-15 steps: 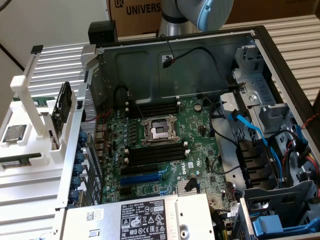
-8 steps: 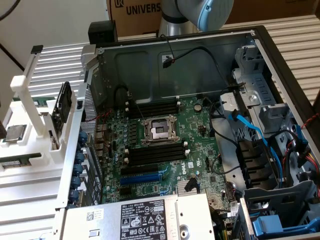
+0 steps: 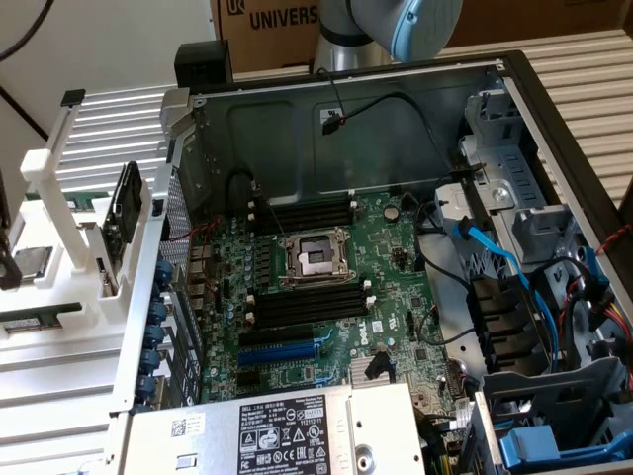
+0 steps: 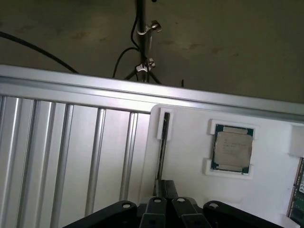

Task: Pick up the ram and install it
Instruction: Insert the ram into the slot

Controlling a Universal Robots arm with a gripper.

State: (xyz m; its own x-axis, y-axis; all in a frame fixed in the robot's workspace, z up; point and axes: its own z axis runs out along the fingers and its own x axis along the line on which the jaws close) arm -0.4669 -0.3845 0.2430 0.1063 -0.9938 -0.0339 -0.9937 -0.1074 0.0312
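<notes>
A ram stick [image 3: 40,319], green with a white label, lies in the white holder [image 3: 74,247] outside the case at the exterior view's left. In the wrist view a green ram edge [image 4: 299,190] shows at the side of the white holder [image 4: 190,161]. My gripper [image 4: 166,202] hangs above this holder with its black fingers [image 4: 156,205] pressed together and nothing between them. A thin dark strip [image 4: 164,130] stands in a narrow slot just ahead of the fingertips. The motherboard's long black slots [image 3: 302,302] lie inside the open case.
A square silver processor chip [image 4: 232,148] sits in its own pocket of the holder, beside the gripper. The open computer case [image 3: 346,129] has blue and black cables [image 3: 495,257] at the exterior view's right and a power supply [image 3: 287,430] in front. Ribbed aluminium [image 4: 71,156] borders the holder.
</notes>
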